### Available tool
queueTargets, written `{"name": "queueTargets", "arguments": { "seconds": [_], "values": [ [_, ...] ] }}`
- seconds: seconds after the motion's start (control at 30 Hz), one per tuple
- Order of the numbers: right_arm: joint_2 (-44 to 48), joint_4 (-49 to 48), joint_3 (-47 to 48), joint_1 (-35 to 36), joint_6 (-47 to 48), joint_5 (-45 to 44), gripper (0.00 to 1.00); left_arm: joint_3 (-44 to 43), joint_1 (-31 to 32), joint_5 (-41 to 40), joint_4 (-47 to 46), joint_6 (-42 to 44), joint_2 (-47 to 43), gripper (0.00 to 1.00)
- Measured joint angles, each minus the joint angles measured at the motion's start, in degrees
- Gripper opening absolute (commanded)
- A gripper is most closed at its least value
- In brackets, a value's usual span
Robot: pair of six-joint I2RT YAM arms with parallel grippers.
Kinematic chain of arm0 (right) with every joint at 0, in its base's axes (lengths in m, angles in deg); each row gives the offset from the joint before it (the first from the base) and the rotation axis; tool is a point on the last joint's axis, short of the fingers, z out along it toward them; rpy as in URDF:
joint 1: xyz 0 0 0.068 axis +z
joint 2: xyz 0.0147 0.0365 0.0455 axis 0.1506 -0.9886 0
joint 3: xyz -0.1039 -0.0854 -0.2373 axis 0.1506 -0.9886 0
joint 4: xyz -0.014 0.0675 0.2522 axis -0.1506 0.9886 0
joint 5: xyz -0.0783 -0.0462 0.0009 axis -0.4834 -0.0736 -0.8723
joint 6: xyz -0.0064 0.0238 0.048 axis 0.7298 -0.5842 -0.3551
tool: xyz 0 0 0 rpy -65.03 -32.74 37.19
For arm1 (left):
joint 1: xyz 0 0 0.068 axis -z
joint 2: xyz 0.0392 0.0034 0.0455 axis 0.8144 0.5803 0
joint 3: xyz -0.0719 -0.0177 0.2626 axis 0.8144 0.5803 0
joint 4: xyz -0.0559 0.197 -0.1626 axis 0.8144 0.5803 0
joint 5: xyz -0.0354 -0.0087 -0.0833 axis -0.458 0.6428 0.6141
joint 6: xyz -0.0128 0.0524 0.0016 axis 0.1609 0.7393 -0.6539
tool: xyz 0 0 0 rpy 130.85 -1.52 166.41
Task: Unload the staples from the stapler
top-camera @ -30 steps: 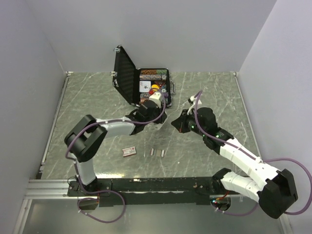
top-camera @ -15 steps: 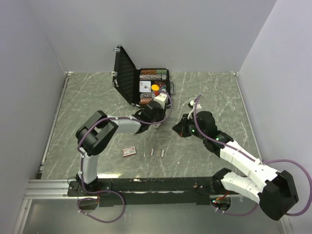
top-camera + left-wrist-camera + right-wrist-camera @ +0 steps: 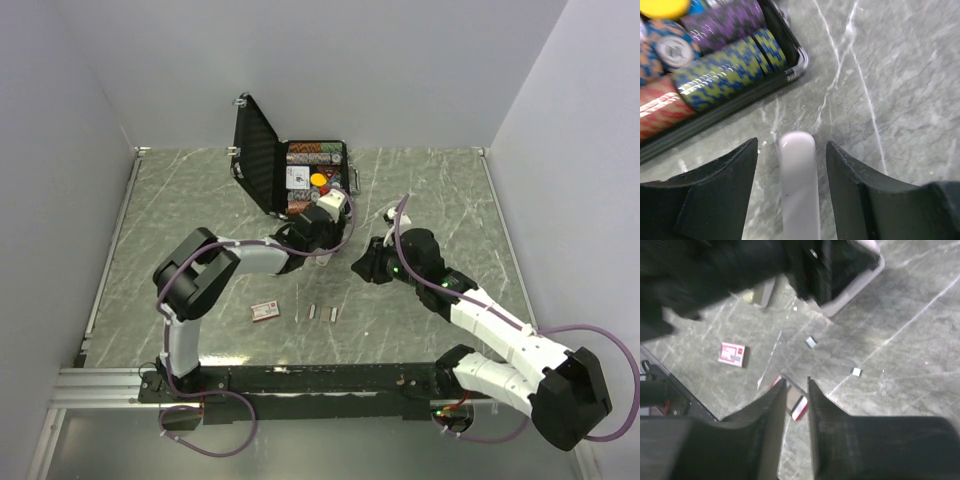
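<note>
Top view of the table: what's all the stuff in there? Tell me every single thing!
Table: one, grey marbled, under everything.
Case: one, black, lid open, far middle.
Poker chips: many, purple, yellow-blue, red, in rows inside the case.
Stapler: one, pale pinkish-white, just in front of the case.
Staple box: one, reddish-pink, flat, near the front.
Small thing: one, brown with red-and-white ends, right of the staple box; cannot tell what.
Arms: two, black and white, near edge.
Left end effector: black, open around the stapler.
Right end effector: black, fingers close together, holding nothing.
</note>
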Motion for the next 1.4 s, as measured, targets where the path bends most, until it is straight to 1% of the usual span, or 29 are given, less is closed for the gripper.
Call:
{"name": "queueTargets", "arguments": {
  "seconds": [0.07,0.17,0.27,0.37,0.43,0.6,0.77,0.9,1.1,1.23,1.27,1.3,1.4],
  "values": [
    [-0.3,1.0,0.2,0.0,0.6,0.2,0.41,0.2,0.0,-0.8,1.2,0.0,-2.4,0.65],
    [-2.0,3.0,2.2,0.0,2.1,0.7,0.45,0.7,0.0,-2.5,3.5,-0.7,-8.8,0.68],
    [-4.4,3.6,4.3,0.0,3.2,2.3,0.48,2.3,0.0,-4.4,5.6,-2.5,-18.9,0.70],
    [-7.9,3.6,6.4,0.1,4.4,4.1,0.54,3.8,0.0,-6.2,7.3,-4.8,-29.2,0.72],
    [-10.6,3.6,7.5,0.4,5.2,4.9,0.58,4.4,0.0,-7.4,9.2,-6.1,-33.7,0.72],
    [-17.0,4.0,10.3,3.0,7.8,5.7,0.65,7.6,-0.1,-9.1,16.6,-9.8,-41.3,0.75],
    [-23.1,4.6,14.8,6.5,11.4,5.2,0.67,13.6,-0.1,-10.1,25.8,-12.4,-48.9,0.77],
    [-27.2,5.1,17.8,8.7,15.0,4.2,0.68,15.6,-0.2,-10.9,31.5,-13.3,-55.2,0.79],
    [-32.2,5.6,19.6,11.2,20.3,2.0,0.68,17.0,-0.4,-11.5,35.0,-13.5,-61.8,0.80],
    [-35.5,6.5,21.5,12.2,23.8,0.8,0.68,19.1,-0.4,-10.5,35.1,-13.2,-62.8,0.80],
    [-36.1,6.6,22.0,12.4,24.5,0.3,0.68,19.6,-0.4,-10.1,35.2,-13.3,-62.8,0.82],
    [-36.8,6.8,22.6,12.6,25.3,-0.3,0.68,19.9,-0.4,-9.7,35.3,-13.3,-62.8,0.86],
    [-38.5,6.9,23.9,13.1,27.2,-1.6,0.67,20.5,-0.4,-8.6,35.5,-13.4,-62.8,0.86]
  ]
}}
